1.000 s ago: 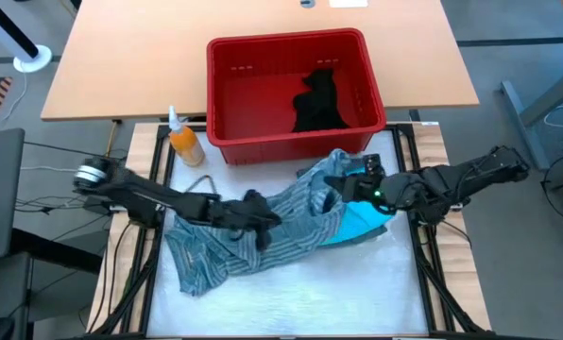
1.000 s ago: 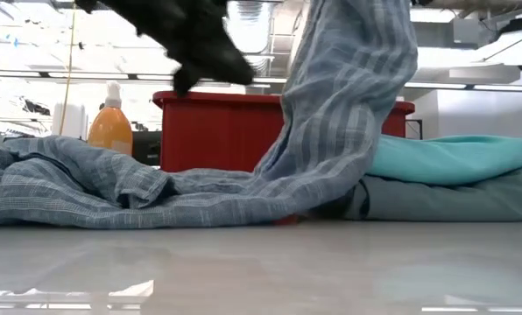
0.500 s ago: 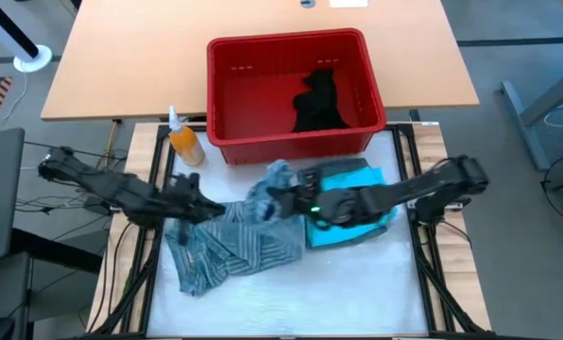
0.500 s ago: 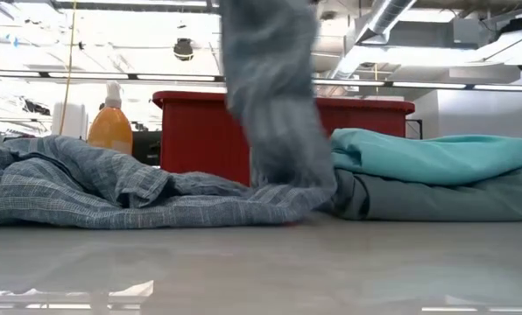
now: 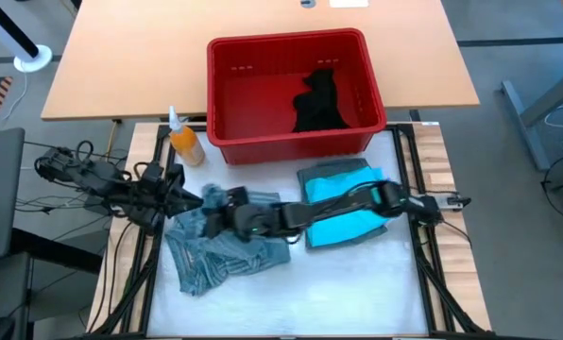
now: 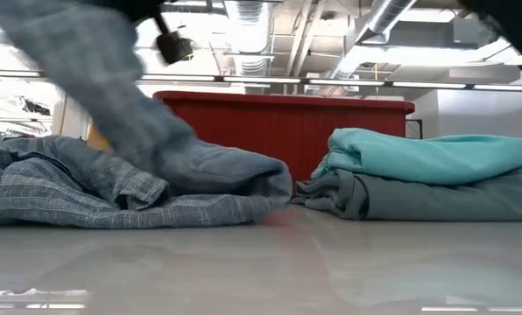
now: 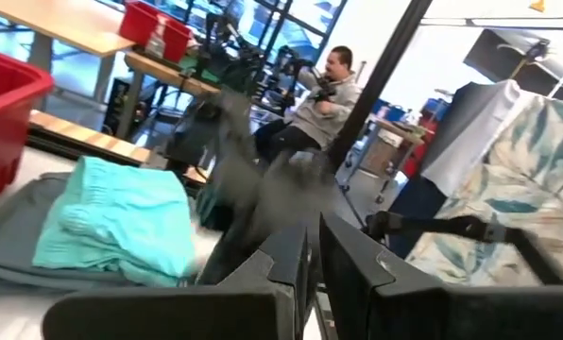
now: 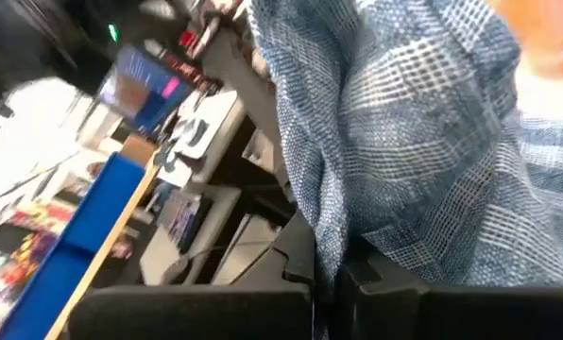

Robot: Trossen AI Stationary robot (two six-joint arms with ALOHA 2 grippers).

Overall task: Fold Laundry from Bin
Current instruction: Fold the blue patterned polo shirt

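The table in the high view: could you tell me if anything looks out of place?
Only the orange bottle, upright beside the red bin, isn't laundry. The striped shirt lies crumpled, mid-fold.

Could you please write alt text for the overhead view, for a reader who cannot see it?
The right gripper, reaching across the table, holds the striped shirt bunched at its left side. A turquoise garment lies folded beside it, below the red bin.

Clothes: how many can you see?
4: striped shirt on the table's left, turquoise one stacked on a grey one, black one in the bin. More may hide.
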